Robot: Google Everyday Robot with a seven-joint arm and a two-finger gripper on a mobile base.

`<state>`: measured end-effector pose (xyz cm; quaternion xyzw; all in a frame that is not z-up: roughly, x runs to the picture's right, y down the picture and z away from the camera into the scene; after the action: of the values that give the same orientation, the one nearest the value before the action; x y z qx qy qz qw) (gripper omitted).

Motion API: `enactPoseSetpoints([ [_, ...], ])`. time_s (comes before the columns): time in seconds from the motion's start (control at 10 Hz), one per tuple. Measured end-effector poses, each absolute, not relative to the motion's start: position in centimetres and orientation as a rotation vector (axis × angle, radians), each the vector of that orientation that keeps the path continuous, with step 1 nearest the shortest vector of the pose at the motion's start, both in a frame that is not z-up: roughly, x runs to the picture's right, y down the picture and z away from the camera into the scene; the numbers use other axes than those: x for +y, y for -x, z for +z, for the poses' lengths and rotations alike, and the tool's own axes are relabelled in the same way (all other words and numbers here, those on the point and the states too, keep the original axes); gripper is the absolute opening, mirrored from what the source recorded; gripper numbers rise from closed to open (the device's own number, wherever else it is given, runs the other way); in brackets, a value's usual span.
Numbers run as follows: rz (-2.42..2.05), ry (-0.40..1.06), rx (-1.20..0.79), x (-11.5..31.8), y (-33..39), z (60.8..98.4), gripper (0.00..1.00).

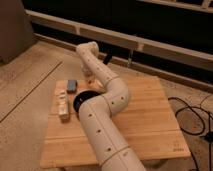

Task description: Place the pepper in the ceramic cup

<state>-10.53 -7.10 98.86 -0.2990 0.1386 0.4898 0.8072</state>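
Just beyond the dark bowl (78,103), contents hidden by the arm (112,97), hangs the gripper (89,76), grip indiscernible

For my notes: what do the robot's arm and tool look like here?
The arm is cream-white, built of thick tubular segments with rounded joints and small dark dots. The tool, near the table's far edge, is mostly hidden by the wrist.

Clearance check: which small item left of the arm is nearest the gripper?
The flat dark block, just left of the gripper; the pale oblong item lies farther, toward the camera, beside the dark bowl.
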Motion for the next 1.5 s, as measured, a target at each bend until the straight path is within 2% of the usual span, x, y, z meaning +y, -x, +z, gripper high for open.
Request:
enactPoseSetpoints([
  [0.5, 1.056, 0.64, 0.283, -7.8, 11.2, 98.1, 0.0],
  [0.8, 1.077, 0.641, 0.207, -9.5, 13.4, 97.2, 0.0],
  [1.5, 1.068, 0.653, 0.229, -6.4, 13.6, 97.3, 0.0],
])
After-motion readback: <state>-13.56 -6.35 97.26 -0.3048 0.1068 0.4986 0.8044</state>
